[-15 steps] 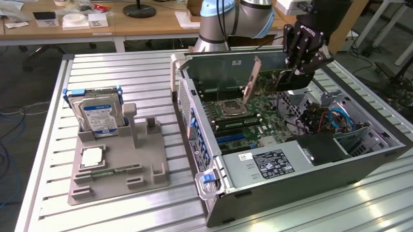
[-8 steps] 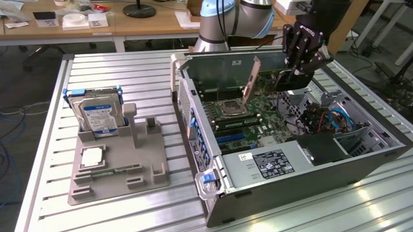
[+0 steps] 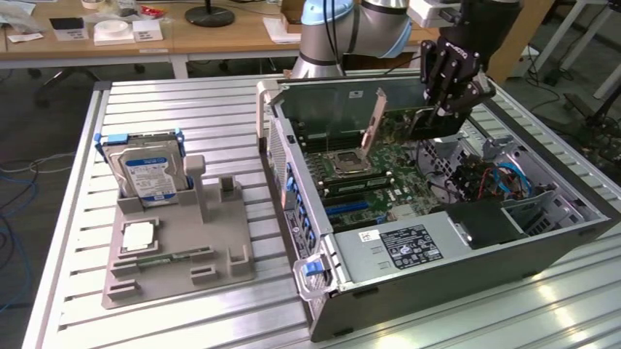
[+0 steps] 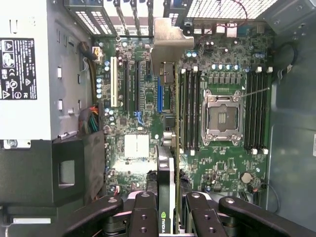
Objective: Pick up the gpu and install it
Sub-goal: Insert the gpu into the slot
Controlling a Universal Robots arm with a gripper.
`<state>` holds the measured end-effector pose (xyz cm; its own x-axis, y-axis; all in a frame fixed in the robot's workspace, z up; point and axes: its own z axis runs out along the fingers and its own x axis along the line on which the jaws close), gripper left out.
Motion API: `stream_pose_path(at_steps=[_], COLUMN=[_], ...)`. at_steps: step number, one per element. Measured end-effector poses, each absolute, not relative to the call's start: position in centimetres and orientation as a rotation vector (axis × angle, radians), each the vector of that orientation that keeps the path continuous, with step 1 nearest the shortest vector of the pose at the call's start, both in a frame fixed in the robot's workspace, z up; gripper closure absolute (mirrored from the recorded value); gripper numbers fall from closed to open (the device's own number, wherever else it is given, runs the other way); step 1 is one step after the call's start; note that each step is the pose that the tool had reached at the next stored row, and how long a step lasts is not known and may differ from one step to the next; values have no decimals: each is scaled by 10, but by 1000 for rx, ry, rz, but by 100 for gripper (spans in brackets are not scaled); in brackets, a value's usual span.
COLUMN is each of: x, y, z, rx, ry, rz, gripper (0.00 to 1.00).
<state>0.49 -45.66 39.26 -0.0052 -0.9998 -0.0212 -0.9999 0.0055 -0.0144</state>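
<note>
Jaws clamped on the gpu, gripping its upper edge; card held on edge above the motherboard inside the open computer case, silver bracket toward the rear wall. Hard drive stands in a grey holder on the surface, well apart, at the exterior view's left

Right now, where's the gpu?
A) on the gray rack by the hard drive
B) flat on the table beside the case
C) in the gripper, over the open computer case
C: the gripper is clamped on the gpu, holding it on edge over the motherboard inside the computer case.
</note>
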Motion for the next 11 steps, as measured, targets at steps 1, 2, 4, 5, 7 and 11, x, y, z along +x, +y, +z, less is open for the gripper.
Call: stream_pose_path(at_steps=[1,2,4,5,7,11], x=[4,2,1,0,0,-1], y=[-457,-457,-457,-457,-457,-457], z=[392,391,389,387,385,385], rx=[-2197,-2197,-2197,-2197,-2197,-2197], ry=[2209,2209,2209,2209,2208,2208], rz=[7,7,6,5,5,5], gripper=[73,73,73,73,73,73])
